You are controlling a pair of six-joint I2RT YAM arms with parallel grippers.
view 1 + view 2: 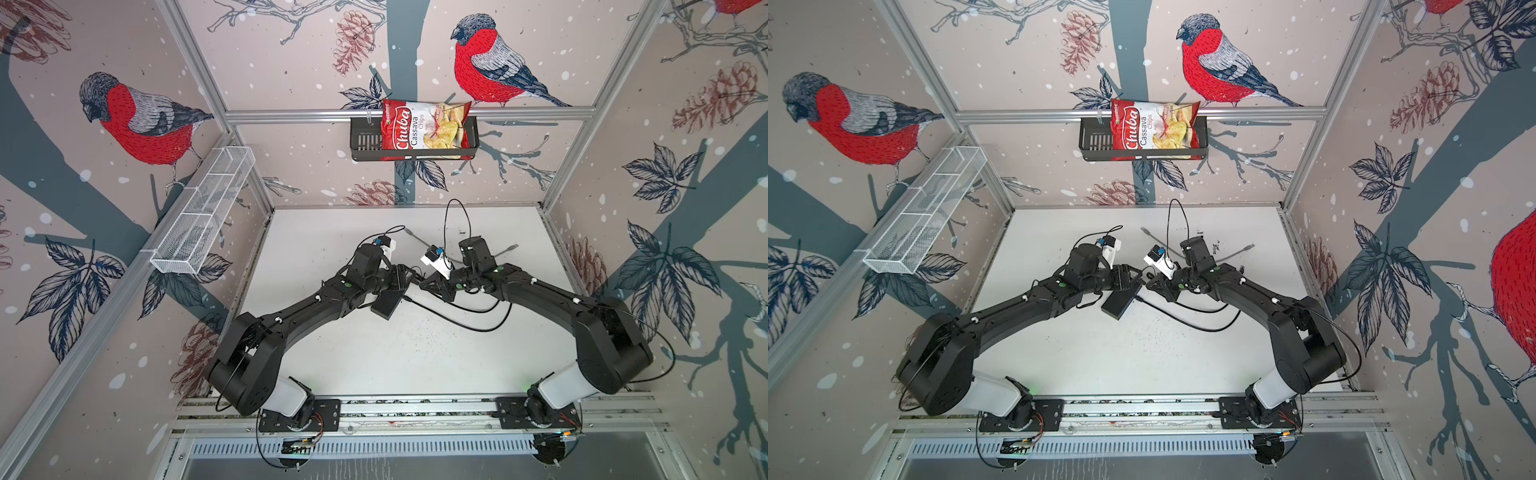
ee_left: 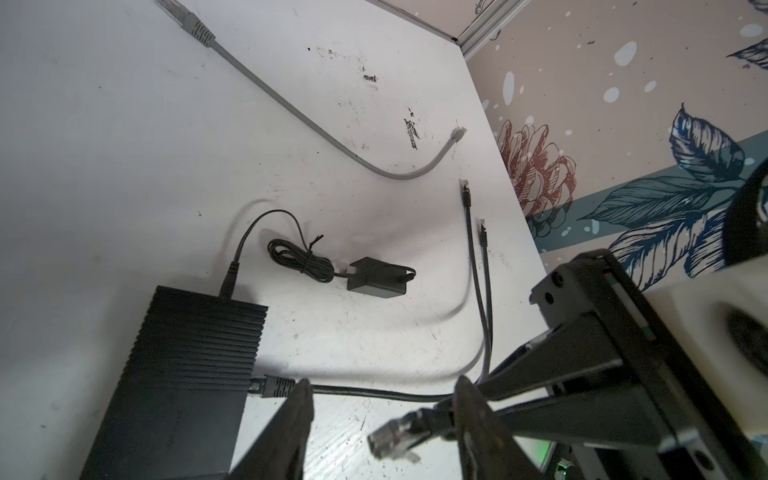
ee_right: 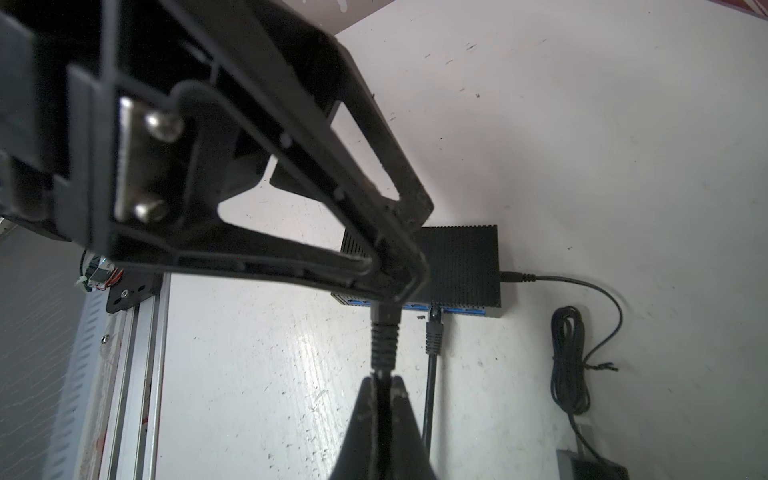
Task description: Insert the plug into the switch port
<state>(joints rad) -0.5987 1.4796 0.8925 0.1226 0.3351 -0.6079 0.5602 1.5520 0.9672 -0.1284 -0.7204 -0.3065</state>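
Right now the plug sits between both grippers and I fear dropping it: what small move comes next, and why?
Probably close the left gripper on the plug. Its fingers stand apart on either side of the clear plug, while the right gripper is shut on the cable just behind it. A firm hold at the plug head should help aim it at the switch port.

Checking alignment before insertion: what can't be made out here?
Plug tip: right wrist view, hidden by the left gripper.
Switch port row: same view, partly covered by that gripper; free ports unclear.
Ports in both top views: too small, switch partly under the left arm.
Switch: left wrist view, cut off by the frame edge.
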